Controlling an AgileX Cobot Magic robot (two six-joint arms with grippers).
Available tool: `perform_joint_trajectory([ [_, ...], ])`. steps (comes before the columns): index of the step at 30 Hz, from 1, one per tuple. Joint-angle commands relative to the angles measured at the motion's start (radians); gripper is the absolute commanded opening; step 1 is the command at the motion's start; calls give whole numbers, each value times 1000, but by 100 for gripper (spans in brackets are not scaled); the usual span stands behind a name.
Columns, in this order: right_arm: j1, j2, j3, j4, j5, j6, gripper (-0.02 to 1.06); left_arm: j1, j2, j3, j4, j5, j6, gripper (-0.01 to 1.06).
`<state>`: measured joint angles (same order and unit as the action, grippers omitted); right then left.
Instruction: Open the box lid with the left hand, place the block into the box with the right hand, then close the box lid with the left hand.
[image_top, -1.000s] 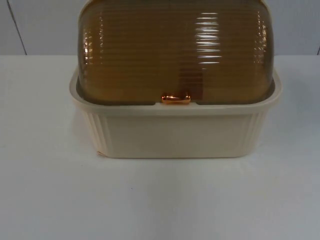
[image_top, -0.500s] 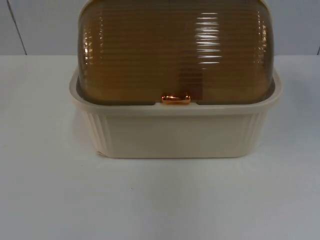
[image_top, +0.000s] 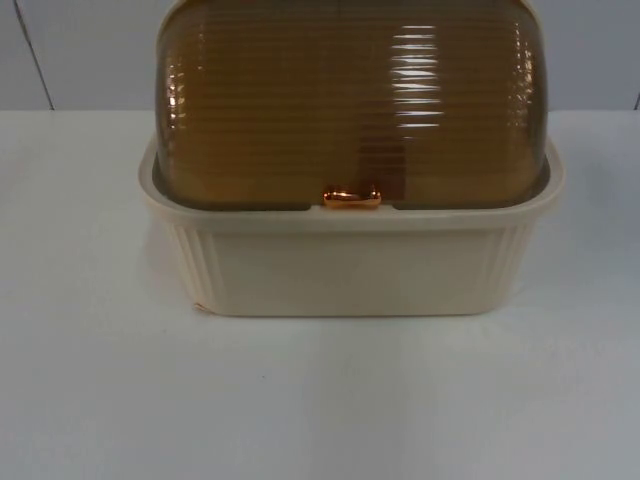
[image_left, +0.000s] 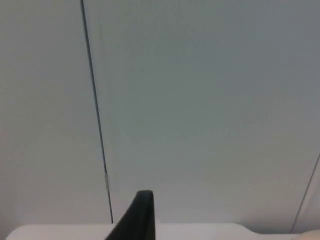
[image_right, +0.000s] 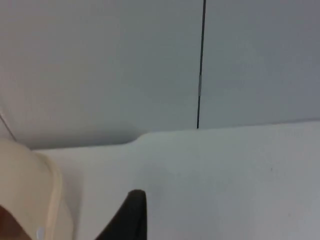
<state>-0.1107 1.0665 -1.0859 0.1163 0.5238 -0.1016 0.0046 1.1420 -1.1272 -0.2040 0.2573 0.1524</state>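
The box (image_top: 350, 262), a cream ribbed tub, stands on the white desk (image_top: 320, 400) with its back toward the grey partition wall (image_top: 80, 55). Its amber ribbed lid (image_top: 350, 100) is down and domed over the tub, and the small copper handle (image_top: 351, 198) sits at the middle of the lid's front edge, just above the box rim. The box's long axis runs across the desk from side to side, so the handle lies evenly between the two arms' sides. No block can be made out beside the box.

The left end effector (image_left: 137, 220) looks past the desk's far edge at the wall, so I judge it well away from the handle and to the box's left; whether it is released or clenched I cannot tell. The right end effector (image_right: 127, 217) hangs over the desk with the box's cream rim (image_right: 47, 200) close at its side; its state too I cannot tell.

The coming move turns on bringing the left end effector inward to the handle, then lifting the lid back.
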Motion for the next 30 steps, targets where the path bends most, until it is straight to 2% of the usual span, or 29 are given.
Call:
perform_joint_trajectory([
  [1, 6, -45, 0, -9, -21, 0, 105, -5, -28, 3, 21, 0, -1, 105],
  [4, 6, -141, 0, -9, -109, 0, 105, -5, -93, 3, 40, -46, -1, 105],
  [5, 6, -141, 0, -9, -109, 0, 105, -5, -93, 3, 40, -46, -1, 105],
  [10, 6, -268, 0, -9, -239, 0, 105, -5, -200, 3, 82, -147, -1, 105],
  [11, 6, -268, 0, -9, -239, 0, 105, -5, -200, 3, 82, -147, -1, 105],
  [13, 6, -326, 0, -9, -296, 0, 105, -5, -270, 3, 161, -180, -1, 105],
  [17, 6, -443, 0, -9, -383, 0, 105, -7, -369, 3, 193, -183, -1, 105],
  [21, 6, -524, 0, -9, -433, 0, 105, -37, -450, 3, 193, -185, -1, 105],
  [23, 6, -569, 0, -9, -450, 0, 105, -54, -507, 3, 191, -213, -1, 105],
  [27, 6, -649, 0, -9, -450, -10, 105, -54, -604, 3, 161, -245, -6, 105],
  [30, 6, -732, 0, -9, -439, -21, 105, -54, -712, 3, 158, -229, -6, 105],
])
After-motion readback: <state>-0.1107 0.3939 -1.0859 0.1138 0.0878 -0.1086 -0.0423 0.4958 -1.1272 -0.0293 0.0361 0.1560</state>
